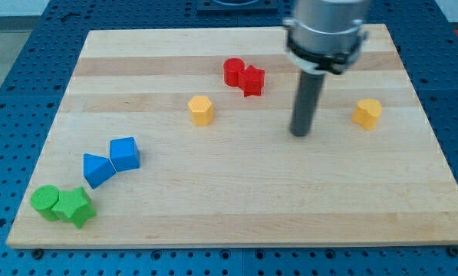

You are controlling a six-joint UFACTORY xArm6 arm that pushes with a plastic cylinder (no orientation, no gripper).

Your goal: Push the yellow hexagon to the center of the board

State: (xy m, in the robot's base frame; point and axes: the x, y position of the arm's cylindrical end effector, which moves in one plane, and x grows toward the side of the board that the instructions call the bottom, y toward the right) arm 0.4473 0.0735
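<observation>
A dark rod ends in my tip [301, 134], planted on the pale wooden bench [236, 207] a little right of its middle. There is no pincer on this arm, so none can be spread or pressed together; the rod alone does the pushing.

Two yellow blocks sit on the board. One yellow block [201, 110] stands left of my tip and slightly farther back, well apart from it; the other yellow block [367, 113] stands to the right, near the board's right edge and also clear of the rod. Which of the two is the hexagon cannot be told for certain at this size. My tip lies between them, touching neither.

Two red blocks [243, 75] rest against each other toward the far edge, left of the rod. Near the front-left corner a blue cube [125, 152] touches a blue triangular block [97, 169], and in front of them a green cylinder [46, 202] sits beside a green star-shaped block [75, 206].

Judging by the layout, no push has begun on either yellow piece. The rod's central position suggests it is between approaches: to drive a block to the middle, it would need to come round to that block's outer side first. The red pair lies close to the left block's path.
</observation>
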